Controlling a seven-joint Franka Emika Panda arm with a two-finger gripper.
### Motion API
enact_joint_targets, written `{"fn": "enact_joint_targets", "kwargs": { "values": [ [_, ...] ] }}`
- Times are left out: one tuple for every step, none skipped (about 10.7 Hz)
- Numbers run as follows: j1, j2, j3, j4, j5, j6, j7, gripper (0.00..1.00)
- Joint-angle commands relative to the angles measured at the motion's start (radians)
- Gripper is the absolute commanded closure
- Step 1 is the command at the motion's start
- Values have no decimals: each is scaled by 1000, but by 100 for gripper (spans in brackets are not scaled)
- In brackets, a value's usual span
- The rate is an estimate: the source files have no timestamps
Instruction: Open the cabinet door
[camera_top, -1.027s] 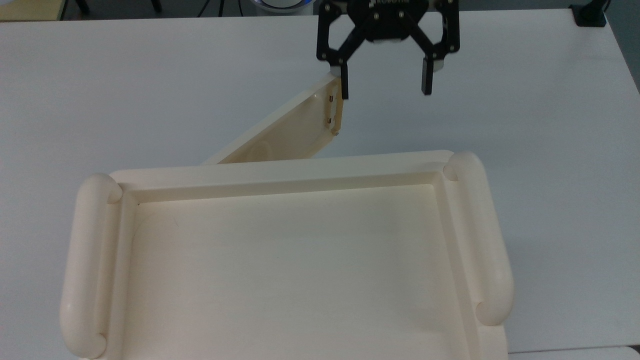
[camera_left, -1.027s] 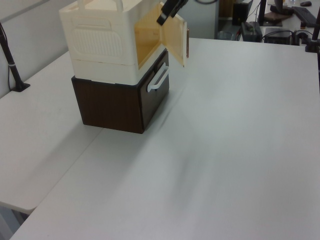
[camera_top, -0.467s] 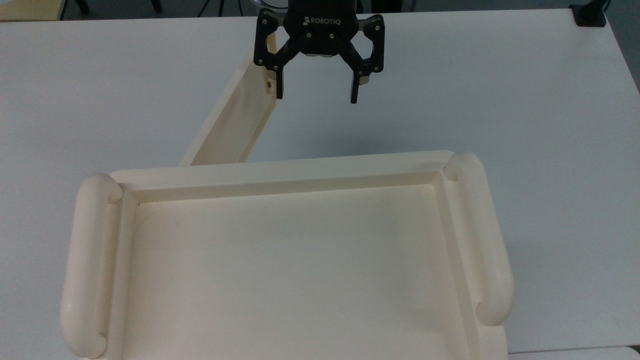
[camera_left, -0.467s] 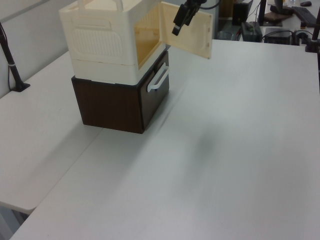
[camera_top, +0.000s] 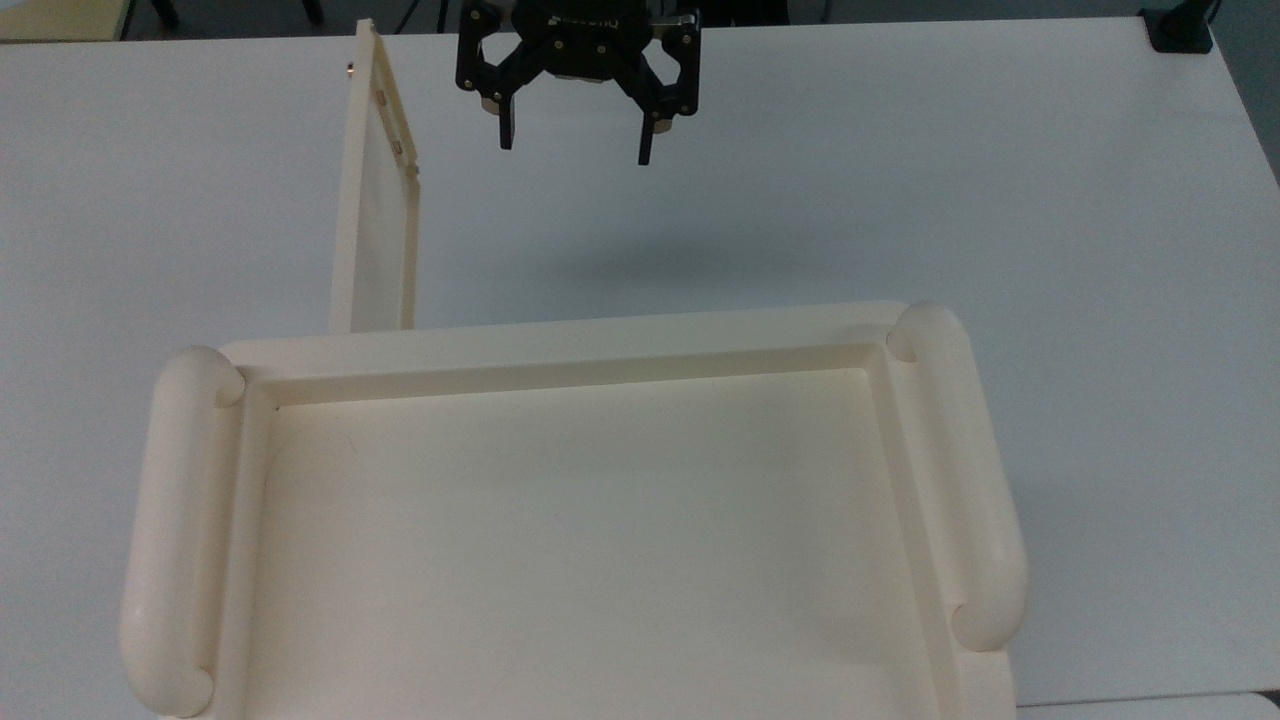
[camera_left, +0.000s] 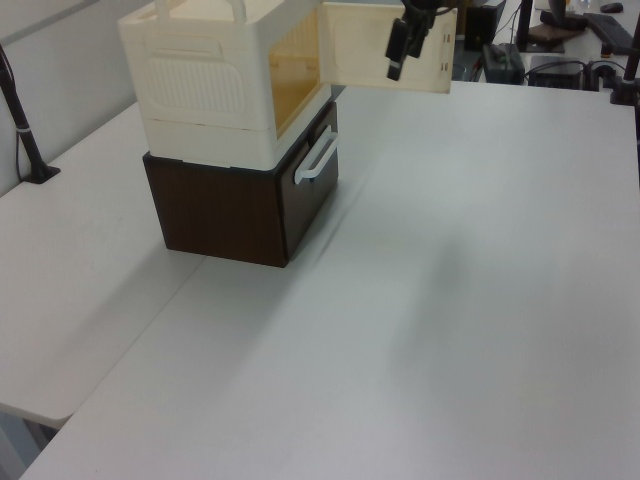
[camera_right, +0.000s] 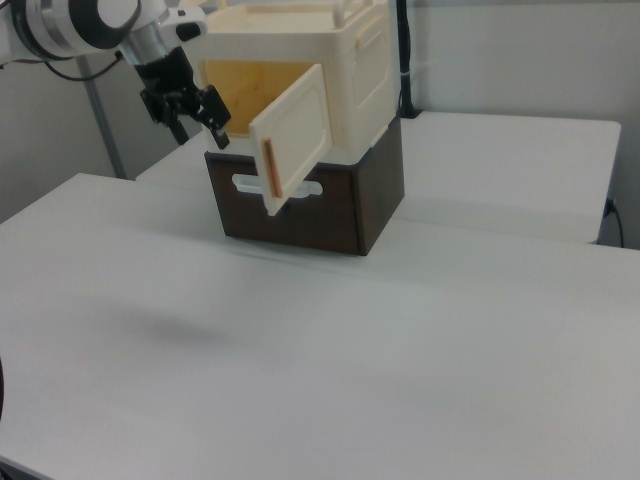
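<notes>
Above white table, spread claw

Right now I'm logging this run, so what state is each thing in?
cabinet door: swung wide open, standing out from the front.
cabinet: interior exposed, sitting on the dark drawer unit.
dark drawer unit: drawer shut.
tool: open, holding nothing, clear of the door.

Cabinet door swung wide; gripper beside it, jaws apart, empty.
</notes>
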Motion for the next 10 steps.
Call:
{"fn": "enact_joint_targets", "kwargs": {
  "values": [
    [-39,-98,-1,-138,19,-120,-121,0],
    [-45,-104,-2,-151,21,-158,-123,0],
    [-57,-124,-5,-172,27,-166,-123,0],
    [-80,-148,-5,-203,56,-169,-126,0],
    [-98,-165,-5,-223,75,-169,-139,0],
    [-98,-164,-5,-220,75,-177,-129,0],
    [-98,-159,-5,-215,75,-183,-129,0],
    [-100,-158,-5,-214,73,-183,-138,0],
    [-108,-158,-5,-214,73,-183,-141,0],
    [-108,-156,-5,-214,69,-183,-141,0]
  ]
}}
